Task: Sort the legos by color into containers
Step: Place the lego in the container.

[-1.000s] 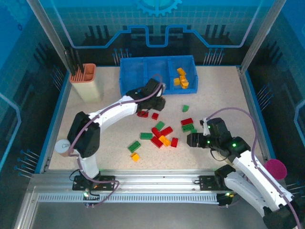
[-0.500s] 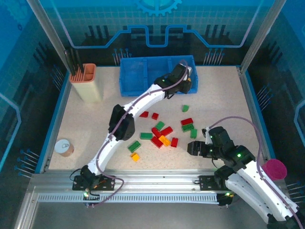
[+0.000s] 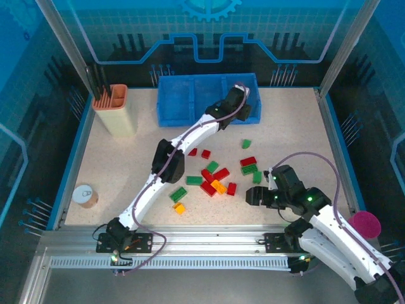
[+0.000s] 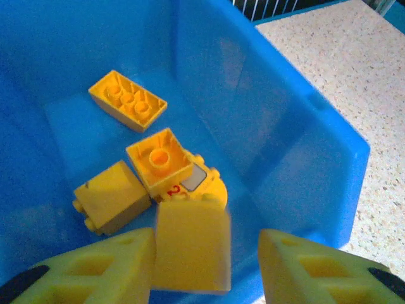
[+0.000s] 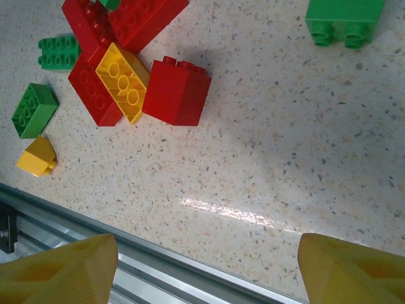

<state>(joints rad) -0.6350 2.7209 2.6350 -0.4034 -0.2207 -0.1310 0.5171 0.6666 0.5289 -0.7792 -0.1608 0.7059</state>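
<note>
My left gripper [image 3: 243,109] hangs over the right compartment of the blue bin [image 3: 190,101]. Its jaws [image 4: 205,244] stand open; a blurred yellow brick [image 4: 190,247] lies against the left finger, with a clear gap to the right finger. Below it in the compartment lie yellow bricks [image 4: 128,101] [image 4: 158,158] [image 4: 111,196]. Red, green and yellow legos [image 3: 215,180] are scattered on the table's middle. My right gripper [image 3: 253,195] hovers open and empty near the front edge [image 5: 205,253], right of a red brick [image 5: 177,92] and a yellow brick [image 5: 123,82].
A peach slotted holder [image 3: 114,111] stands at the back left. A small round cup [image 3: 83,195] sits at the front left, a pink cup [image 3: 366,223] at the front right. The metal rail [image 5: 126,253] runs along the table's near edge.
The left arm swung from just in front of the bin's middle over to the bin's right compartment and its jaws parted from the yellow brick. The right gripper drifted slightly towards the front.
</note>
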